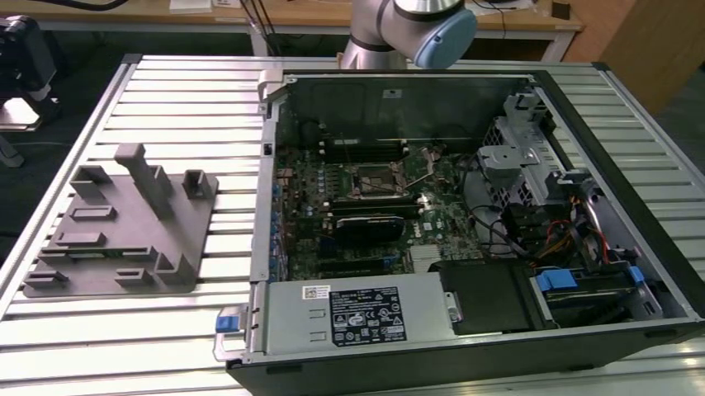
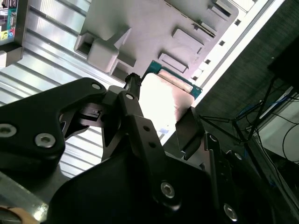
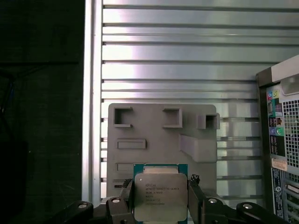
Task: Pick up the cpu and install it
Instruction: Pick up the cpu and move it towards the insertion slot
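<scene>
The cpu (image 3: pixel 160 198) is pinched at two opposite edges by the gripper (image 3: pixel 160 184). The grey fixture tray (image 3: pixel 154 126) is seen beyond it.

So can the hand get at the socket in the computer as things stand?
Probably yes: the case lies open and nothing covers the socket. The hand, holding the chip, is over the grey tray.

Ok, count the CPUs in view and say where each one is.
1. The cpu is gripped in the claw, over the grey fixture tray, in the first wrist view. Another could sit unseen in the dark motherboard socket in the exterior view.
</scene>
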`<state>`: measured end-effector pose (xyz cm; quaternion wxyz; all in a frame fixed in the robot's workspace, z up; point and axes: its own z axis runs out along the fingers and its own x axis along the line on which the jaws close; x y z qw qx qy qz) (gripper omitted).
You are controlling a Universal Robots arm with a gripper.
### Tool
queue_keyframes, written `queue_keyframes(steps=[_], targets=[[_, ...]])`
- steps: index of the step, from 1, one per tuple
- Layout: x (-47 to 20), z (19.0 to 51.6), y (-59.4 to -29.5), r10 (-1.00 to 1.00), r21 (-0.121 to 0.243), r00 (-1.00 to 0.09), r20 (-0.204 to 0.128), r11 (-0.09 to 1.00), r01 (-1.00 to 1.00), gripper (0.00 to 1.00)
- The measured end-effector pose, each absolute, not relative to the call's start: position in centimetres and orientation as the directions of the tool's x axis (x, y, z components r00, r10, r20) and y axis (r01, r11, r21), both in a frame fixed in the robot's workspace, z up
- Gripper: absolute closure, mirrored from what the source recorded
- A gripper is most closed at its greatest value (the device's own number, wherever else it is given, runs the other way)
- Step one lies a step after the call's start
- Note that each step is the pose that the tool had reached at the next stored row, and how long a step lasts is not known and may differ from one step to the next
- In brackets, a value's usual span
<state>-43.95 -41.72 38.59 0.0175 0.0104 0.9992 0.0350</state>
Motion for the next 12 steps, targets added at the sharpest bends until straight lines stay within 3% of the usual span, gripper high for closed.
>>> queue_keyframes(steps=[12], targets=[[-42.3, 38.6, -41.7, 0.022, 0.07, -0.999, -0.034, 0.997, 0.02, 0.45]])
